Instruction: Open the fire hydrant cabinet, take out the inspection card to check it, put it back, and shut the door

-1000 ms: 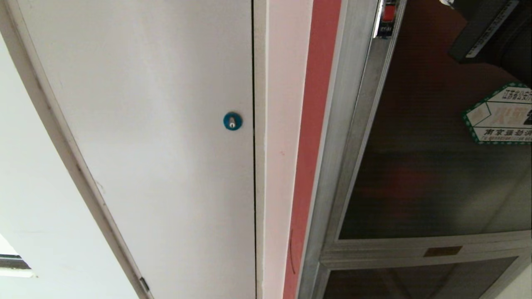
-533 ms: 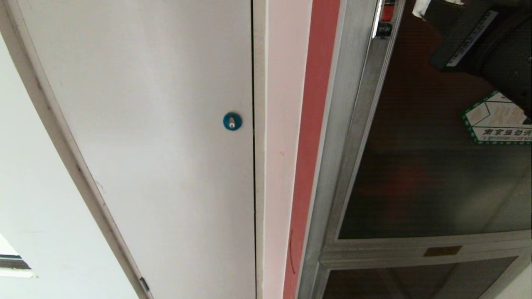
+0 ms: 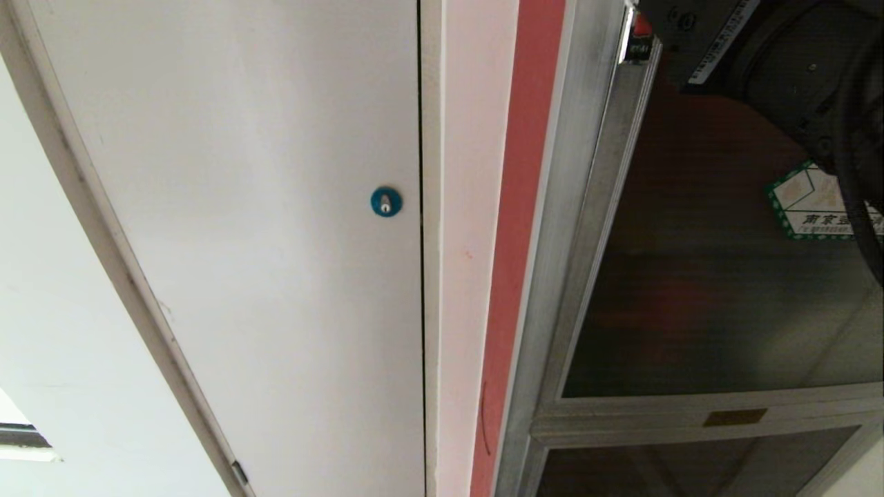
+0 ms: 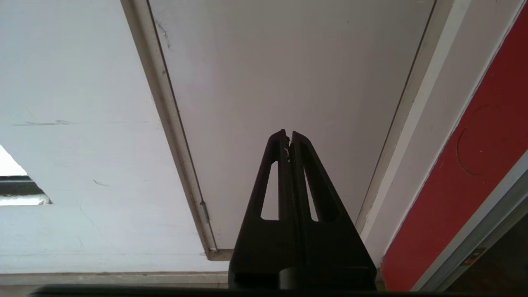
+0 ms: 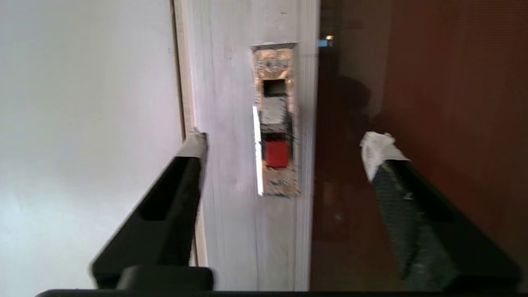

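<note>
The fire hydrant cabinet shows its aluminium frame [image 3: 580, 207], and the door [image 3: 704, 276] of dark frosted glass lies shut in it. A hexagonal green-bordered sticker [image 3: 801, 207] on the glass is partly hidden by my right arm [image 3: 773, 69]. My right gripper [image 5: 286, 144] is open, its fingers either side of the small red latch [image 5: 276, 153] and just short of it. One white-tipped fingertip [image 5: 381, 148] is in front of the glass, the other over the frame's outer edge. My left gripper [image 4: 288, 134] is shut and empty, low before the white door. The inspection card is out of view.
A plain white door [image 3: 276, 241] with a blue round lock [image 3: 386, 201] fills the left. A red strip [image 3: 518, 241] runs between it and the cabinet. A smaller lower dark glass panel [image 3: 690, 469] sits under the door.
My right arm has come further into the head view, towards the latch at the door's left edge. It now covers more of the sticker. The rest is unchanged.
</note>
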You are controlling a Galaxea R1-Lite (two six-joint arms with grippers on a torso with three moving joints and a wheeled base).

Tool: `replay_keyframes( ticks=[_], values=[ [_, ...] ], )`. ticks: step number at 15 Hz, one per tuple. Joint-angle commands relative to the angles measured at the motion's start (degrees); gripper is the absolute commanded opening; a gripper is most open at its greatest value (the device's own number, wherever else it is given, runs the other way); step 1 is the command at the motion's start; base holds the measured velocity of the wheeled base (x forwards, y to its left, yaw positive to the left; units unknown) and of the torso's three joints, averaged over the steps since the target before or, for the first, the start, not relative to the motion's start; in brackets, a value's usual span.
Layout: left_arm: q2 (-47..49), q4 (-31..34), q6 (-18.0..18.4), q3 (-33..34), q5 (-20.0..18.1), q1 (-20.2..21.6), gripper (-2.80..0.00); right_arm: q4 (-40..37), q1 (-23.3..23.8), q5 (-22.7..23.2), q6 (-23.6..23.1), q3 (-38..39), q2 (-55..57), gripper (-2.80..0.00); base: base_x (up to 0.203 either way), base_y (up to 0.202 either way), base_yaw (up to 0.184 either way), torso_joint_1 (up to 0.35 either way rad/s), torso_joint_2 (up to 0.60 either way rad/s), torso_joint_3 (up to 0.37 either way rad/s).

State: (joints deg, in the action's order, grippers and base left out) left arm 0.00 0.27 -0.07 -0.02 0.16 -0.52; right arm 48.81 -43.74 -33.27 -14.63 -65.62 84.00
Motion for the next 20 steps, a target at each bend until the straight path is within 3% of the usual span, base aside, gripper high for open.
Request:
replay_keyframes(
  ticks=[1,4,5,11,20],
  values=[
    [0.0,0.0,0.0,0.0,0.0,0.0,-2.80,0.6,0.0,-0.4,-0.1,-1.6,2.2,0.00,0.000,0.000,0.000,0.000,0.00,0.000],
    [0.0,0.0,0.0,-0.1,0.0,0.0,-2.80,0.8,0.1,-1.1,-0.3,-2.8,2.7,0.00,0.000,0.000,0.000,0.000,0.00,0.000],
    [0.0,0.0,0.0,0.0,0.0,0.0,-2.80,0.8,0.1,-1.1,-0.3,-2.8,2.8,-2.80,0.000,0.000,0.000,0.000,0.00,0.000],
    [0.0,0.0,0.0,0.0,0.0,0.0,-2.80,0.6,0.6,-1.0,-0.4,-6.6,5.9,-2.80,0.000,0.000,0.000,0.000,0.00,0.000],
    [0.0,0.0,0.0,0.0,0.0,0.0,-2.80,0.2,0.4,-0.9,-0.4,-4.9,2.2,-2.80,0.000,0.000,0.000,0.000,0.00,0.000]
  ],
)
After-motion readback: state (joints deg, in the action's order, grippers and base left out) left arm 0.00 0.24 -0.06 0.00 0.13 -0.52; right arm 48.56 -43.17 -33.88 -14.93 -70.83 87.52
